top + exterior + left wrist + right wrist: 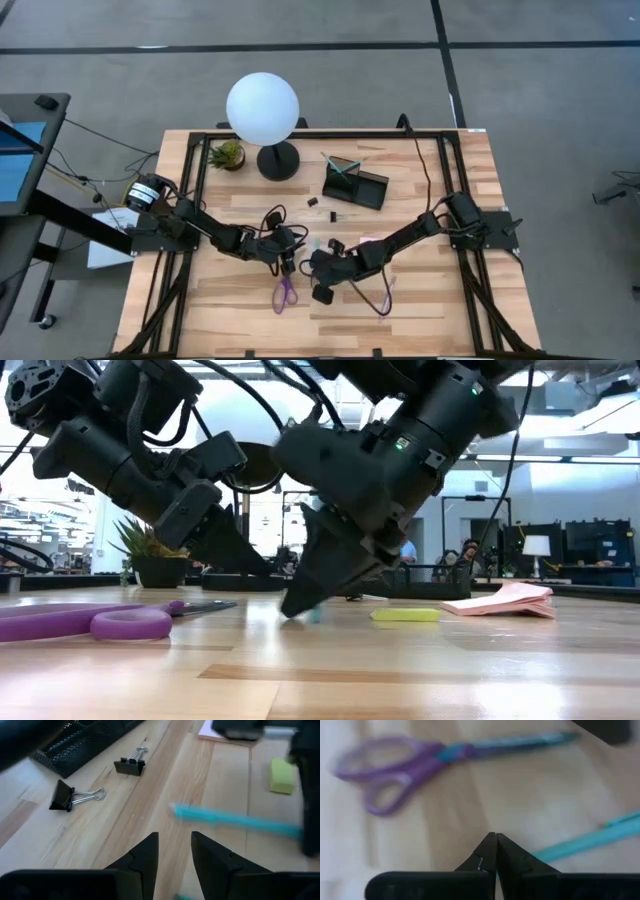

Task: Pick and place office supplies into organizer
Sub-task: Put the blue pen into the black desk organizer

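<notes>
The right gripper [495, 851] is seen with its fingers pressed fully together and a teal pen pinched between them, the tips lowered close to the table [420, 300] near its middle. The pen [590, 840] is held in those tips and moves with them. The purple-handled scissors [395, 767] lie flat on the wood a little beyond, toward the table's front edge.

The left gripper [175, 855] is held just beside the right one, its fingers parted with bare wood showing in the gap; nothing is grasped. Ahead of it the same teal pen is seen, with a yellow piece [281, 776] farther on and two black clips [75, 797] lying near the organizer [356, 181].

The organizer stands toward the table's rear edge with thin pens upright in its taller compartment. A pink sticky pad [505, 600] rests flat on the table. A white globe lamp [263, 110] and a small potted plant [227, 154] stand along the rear edge.
</notes>
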Action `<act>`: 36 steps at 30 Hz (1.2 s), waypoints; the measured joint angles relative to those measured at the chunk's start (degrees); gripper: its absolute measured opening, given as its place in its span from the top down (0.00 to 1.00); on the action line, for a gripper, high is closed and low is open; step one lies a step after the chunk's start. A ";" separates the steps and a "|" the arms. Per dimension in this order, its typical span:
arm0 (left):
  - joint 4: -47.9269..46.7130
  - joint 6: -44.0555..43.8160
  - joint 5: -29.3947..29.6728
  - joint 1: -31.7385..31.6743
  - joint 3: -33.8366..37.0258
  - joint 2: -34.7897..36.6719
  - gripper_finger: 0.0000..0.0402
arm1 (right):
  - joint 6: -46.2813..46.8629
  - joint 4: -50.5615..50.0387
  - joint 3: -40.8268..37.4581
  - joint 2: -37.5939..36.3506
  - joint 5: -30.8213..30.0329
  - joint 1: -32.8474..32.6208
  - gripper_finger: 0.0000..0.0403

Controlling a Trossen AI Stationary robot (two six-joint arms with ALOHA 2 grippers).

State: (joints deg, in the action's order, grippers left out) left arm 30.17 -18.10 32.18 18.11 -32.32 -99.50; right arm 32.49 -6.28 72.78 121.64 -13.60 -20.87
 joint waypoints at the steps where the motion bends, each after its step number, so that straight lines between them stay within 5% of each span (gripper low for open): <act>1: -0.09 0.03 0.00 0.00 0.00 0.00 0.72 | 0.07 -2.89 0.87 -0.03 -0.68 -0.01 1.00; 11: -1.06 -2.71 -0.26 -0.15 0.09 0.02 0.72 | -2.13 -20.44 3.86 -3.99 -6.68 -1.53 1.00; 23: 2.93 -3.96 -0.41 -0.20 0.07 0.02 0.72 | 11.11 -42.48 3.86 -5.62 -14.18 -6.24 1.00; 36: 12.81 -5.01 -4.53 -0.22 -2.08 0.04 0.72 | 3.95 -34.39 3.88 -5.48 -7.86 0.58 1.00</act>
State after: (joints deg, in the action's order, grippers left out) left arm 42.98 -23.11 27.65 17.89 -34.40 -99.46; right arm 36.44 -40.67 76.66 116.17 -21.47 -20.30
